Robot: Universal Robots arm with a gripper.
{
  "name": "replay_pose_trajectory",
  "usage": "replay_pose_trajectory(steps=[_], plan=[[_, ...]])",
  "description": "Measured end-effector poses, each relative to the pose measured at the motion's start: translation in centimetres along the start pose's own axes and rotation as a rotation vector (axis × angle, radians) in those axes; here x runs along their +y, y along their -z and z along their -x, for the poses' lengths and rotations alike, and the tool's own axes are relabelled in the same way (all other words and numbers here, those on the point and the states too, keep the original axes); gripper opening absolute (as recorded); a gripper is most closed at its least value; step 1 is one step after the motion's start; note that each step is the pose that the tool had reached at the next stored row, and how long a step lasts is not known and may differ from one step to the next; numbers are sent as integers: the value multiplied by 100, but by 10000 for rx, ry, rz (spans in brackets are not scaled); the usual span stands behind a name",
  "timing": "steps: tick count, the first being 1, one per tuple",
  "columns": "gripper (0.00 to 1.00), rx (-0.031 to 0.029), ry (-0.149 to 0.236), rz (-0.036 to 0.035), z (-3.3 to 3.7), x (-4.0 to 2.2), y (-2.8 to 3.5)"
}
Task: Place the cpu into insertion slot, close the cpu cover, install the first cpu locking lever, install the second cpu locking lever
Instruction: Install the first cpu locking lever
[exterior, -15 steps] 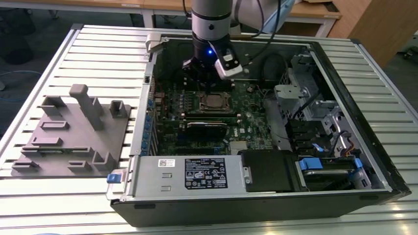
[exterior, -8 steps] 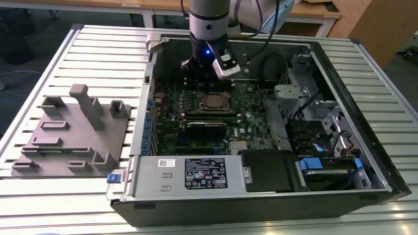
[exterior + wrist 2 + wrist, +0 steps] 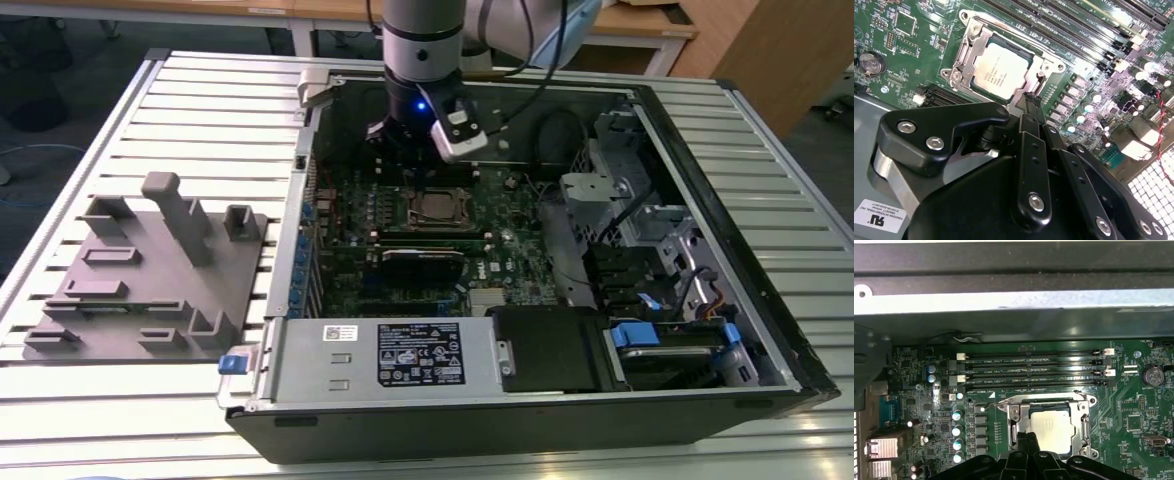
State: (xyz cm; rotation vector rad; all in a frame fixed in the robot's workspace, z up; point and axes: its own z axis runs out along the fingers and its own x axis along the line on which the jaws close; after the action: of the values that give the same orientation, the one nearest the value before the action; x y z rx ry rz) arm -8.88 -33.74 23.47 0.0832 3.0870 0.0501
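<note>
**Flat square silver-grey cpu (image 3: 999, 70) seated under its lowered cover**

Its dull metal top shows in both wrist views (image 3: 1051, 432). It lies flat in the small dark-framed insertion slot (image 3: 1019, 49) on the green motherboard (image 3: 507, 255). The thin square dark-silver metal cpu cover (image 3: 970, 47) lies down around the chip, its cut-out framing the top. Whether the locking levers are latched I cannot tell.

The black gripper (image 3: 1029, 97) hangs just beside the socket's edge. Its slim fingers are pressed together with nothing between them. Whether it touches the cover I cannot tell.

In the exterior view the grey robot arm (image 3: 424, 30) reaches down into the far part of the open black computer case (image 3: 534, 430). The case rests on a slatted metal table (image 3: 200, 110). A grey moulded fixture block (image 3: 147, 270) lies on the table to the exterior view's left of the case.
</note>
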Motion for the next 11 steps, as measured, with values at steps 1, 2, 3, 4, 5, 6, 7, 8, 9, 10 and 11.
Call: replay_pose_trajectory(steps=[1, 2, 3, 4, 5, 6, 7, 8, 9, 10, 11], plan=[[10, -1, -1, 1, -3, 0, 0], [10, -2, -2, 0, -6, 0, 0], [10, -3, -1, 1, -9, -1, 0], [10, -3, -1, 1, -13, -1, 1], [10, -4, -1, 1, -18, -1, 1], [10, -4, -1, 1, -23, -2, 1], [10, -4, -1, 0, -28, -2, 2], [10, -5, -1, 0, -33, -2, 2], [10, -5, -1, 0, -38, -3, 2], [10, -6, -1, 0, -43, -3, 2], [10, -6, 0, 1, -48, -3, 2]])
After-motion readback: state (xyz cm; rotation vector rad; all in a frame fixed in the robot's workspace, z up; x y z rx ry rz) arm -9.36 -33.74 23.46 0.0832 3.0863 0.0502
